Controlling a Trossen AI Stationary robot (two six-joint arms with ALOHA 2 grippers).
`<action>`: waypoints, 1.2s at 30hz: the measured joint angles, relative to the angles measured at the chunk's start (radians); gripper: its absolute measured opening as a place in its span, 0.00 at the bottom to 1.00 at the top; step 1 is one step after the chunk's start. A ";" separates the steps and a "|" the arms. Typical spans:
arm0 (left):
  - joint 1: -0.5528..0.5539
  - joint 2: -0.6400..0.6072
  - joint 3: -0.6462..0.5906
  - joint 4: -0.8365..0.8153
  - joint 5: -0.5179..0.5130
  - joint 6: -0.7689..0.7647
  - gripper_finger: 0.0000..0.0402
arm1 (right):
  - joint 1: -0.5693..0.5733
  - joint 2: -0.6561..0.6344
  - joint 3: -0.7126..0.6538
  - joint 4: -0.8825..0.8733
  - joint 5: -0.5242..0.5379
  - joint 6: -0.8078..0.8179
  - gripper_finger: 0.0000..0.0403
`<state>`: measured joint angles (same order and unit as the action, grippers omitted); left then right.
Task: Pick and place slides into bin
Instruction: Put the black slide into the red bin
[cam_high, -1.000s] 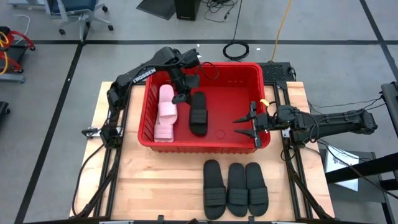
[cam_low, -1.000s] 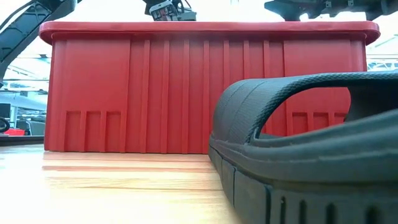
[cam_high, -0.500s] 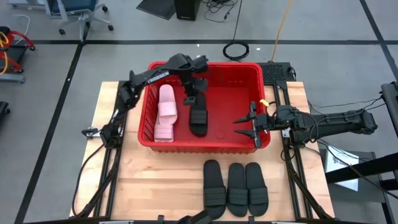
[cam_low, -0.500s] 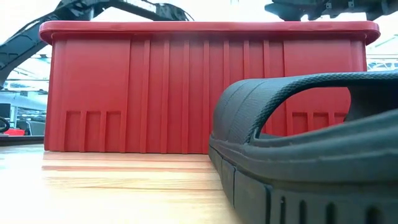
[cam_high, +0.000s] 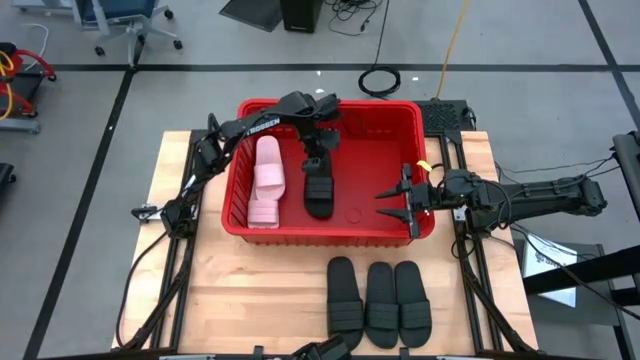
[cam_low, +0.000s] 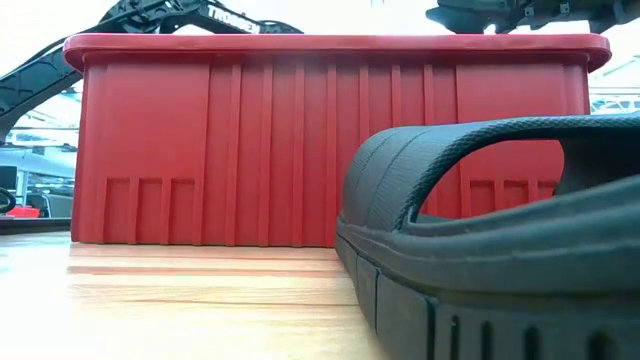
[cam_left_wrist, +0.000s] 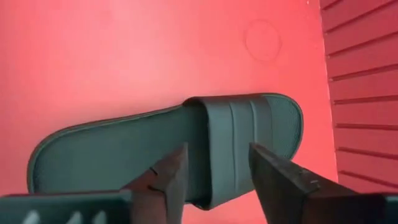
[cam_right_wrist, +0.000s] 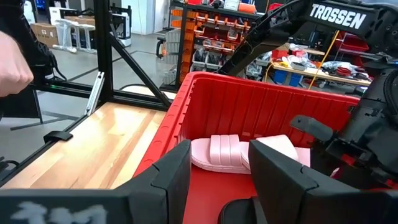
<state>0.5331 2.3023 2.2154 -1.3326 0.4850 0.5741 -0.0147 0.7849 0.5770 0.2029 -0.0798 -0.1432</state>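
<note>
- Reaching into the bin (cam_high: 430, 232) from its far left corner, the left arm hangs its left claw (cam_high: 316, 162) just over the black slide (cam_high: 318, 192) that lies on the bin floor.
- Seen from the left wrist, the fingers (cam_left_wrist: 168, 174) stand apart, one on each side of that slide's strap (cam_left_wrist: 239, 134), with nothing pinched between them (whether the tips touch the rubber cannot be told).
- That black slide lies flat near the middle of the bin, lengthwise from the far wall toward the near wall.
- Beside it, along the bin's left wall, are the two pinkish-white slides (cam_high: 266, 180), one behind the other and overlapping at their ends; the right wrist view shows them (cam_right_wrist: 249, 152) too.
- At the bin's right wall, the right claw (cam_high: 405, 201) hovers over the rim with its fingers partly open and empty, pointing across the bin toward the left arm.
- Three more black slides (cam_high: 380, 302) sit side by side on the wooden tabletop (cam_high: 200, 300) in front of the bin, each touching or nearly touching its neighbour.
- From table height, one of these (cam_low: 480, 250) fills the foreground with the bin's ribbed red wall (cam_low: 250, 150) behind it.
</note>
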 joint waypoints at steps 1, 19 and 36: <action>-0.001 0.005 0.000 -0.003 0.000 0.000 0.43 | 0.000 0.000 0.000 -0.001 0.000 0.000 0.37; -0.069 0.153 0.002 -0.029 -0.109 -0.061 0.43 | 0.000 0.000 0.000 -0.013 0.000 0.003 0.37; -0.068 0.132 0.000 -0.094 -0.103 -0.008 0.03 | 0.000 0.000 0.000 -0.013 0.025 -0.041 0.37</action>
<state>0.4650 2.4340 2.2156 -1.4262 0.3825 0.5657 -0.0142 0.7849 0.5770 0.1901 -0.0544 -0.1839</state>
